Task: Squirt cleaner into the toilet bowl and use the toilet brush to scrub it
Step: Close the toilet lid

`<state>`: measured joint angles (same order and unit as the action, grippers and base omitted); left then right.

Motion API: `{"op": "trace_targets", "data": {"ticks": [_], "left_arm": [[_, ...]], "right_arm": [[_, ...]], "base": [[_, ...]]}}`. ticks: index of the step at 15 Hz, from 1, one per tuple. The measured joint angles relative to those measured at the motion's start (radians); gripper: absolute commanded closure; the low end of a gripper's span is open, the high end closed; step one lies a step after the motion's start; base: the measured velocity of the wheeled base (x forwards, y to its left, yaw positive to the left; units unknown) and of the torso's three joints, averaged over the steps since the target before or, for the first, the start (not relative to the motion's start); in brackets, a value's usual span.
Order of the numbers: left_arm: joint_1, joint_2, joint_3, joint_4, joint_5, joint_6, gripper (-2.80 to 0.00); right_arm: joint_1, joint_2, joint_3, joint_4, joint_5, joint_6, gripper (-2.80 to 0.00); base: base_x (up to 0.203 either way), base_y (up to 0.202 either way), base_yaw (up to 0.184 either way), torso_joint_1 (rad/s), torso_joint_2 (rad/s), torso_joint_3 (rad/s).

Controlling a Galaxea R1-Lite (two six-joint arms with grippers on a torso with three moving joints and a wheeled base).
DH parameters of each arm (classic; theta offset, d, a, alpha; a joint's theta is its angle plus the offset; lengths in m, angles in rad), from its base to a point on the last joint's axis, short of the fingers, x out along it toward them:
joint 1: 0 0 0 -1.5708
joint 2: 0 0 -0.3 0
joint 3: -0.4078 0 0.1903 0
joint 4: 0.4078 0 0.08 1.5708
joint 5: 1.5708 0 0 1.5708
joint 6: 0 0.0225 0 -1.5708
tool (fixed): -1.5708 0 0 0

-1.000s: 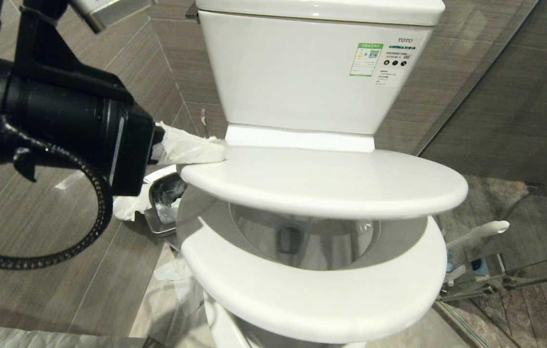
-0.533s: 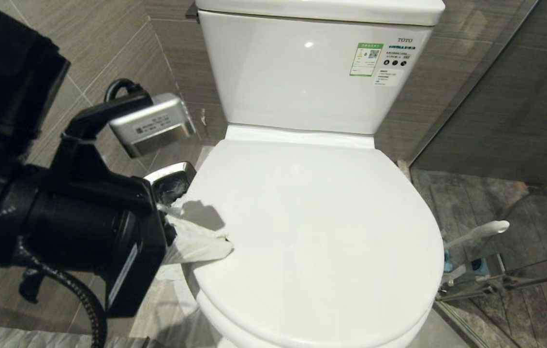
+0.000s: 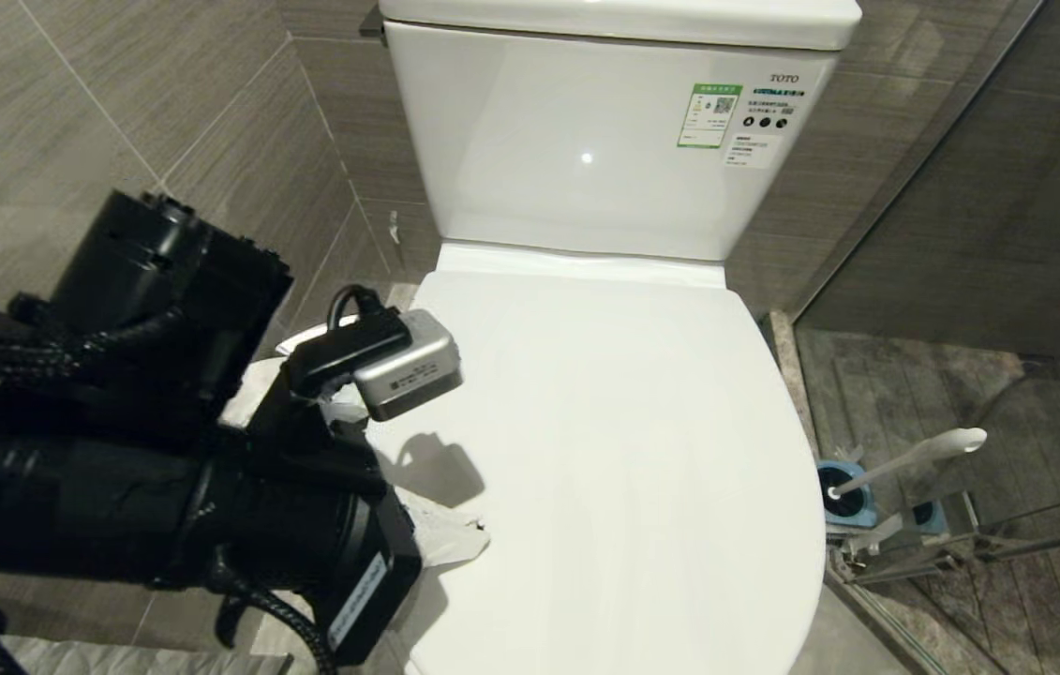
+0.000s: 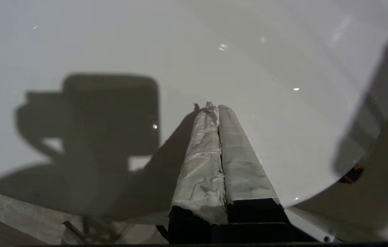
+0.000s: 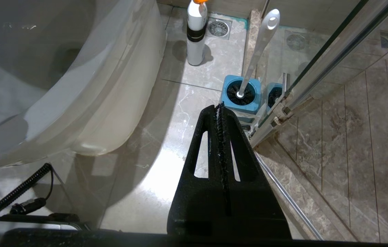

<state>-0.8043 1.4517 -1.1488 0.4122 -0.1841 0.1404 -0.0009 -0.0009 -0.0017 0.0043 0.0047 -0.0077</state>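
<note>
The toilet's white lid [image 3: 623, 450] is still partly raised; the inside of the toilet bowl and the bowl's outer wall [image 5: 87, 89] show in the right wrist view. My left gripper [image 3: 469, 539] [image 4: 214, 107] is shut and empty, its white-wrapped fingers lying on the lid's left edge. The toilet brush [image 3: 914, 459] [image 5: 260, 44] stands in its blue holder [image 5: 241, 94] on the floor right of the toilet. My right gripper [image 5: 219, 107] hangs shut and empty just short of that holder, above the floor. The cleaner stands on the floor by the bowl.
The cleaner, a white bottle with an orange cap [image 5: 195, 34], stands on the floor by the bowl, near a floor drain [image 5: 218, 28]. A glass shower door with a metal frame [image 5: 334, 58] runs close to the brush holder. The white tank [image 3: 604, 141] rises behind the lid.
The lid came down from half raised but is not yet shut. My left arm dropped with it and swung toward the lid's near left edge.
</note>
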Motion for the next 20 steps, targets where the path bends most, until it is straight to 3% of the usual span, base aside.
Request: {"op": "trace_targets", "data": {"ticks": [7,20], "left_arm": [[-0.008,0.094,0.111,-0.093,0.027,-0.008,0.00],[-0.006,0.297,0.206,-0.243,0.063,-0.021,0.00]], "right_arm": [[0.000,0.000,0.000,0.000,0.000,0.000,0.00],[0.000,0.000,0.000,0.000,0.000,0.000,0.00]], "base": [[0.000,0.000,0.000,0.000,0.00,0.000],[0.000,0.000,0.000,0.000,0.00,0.000]]}}
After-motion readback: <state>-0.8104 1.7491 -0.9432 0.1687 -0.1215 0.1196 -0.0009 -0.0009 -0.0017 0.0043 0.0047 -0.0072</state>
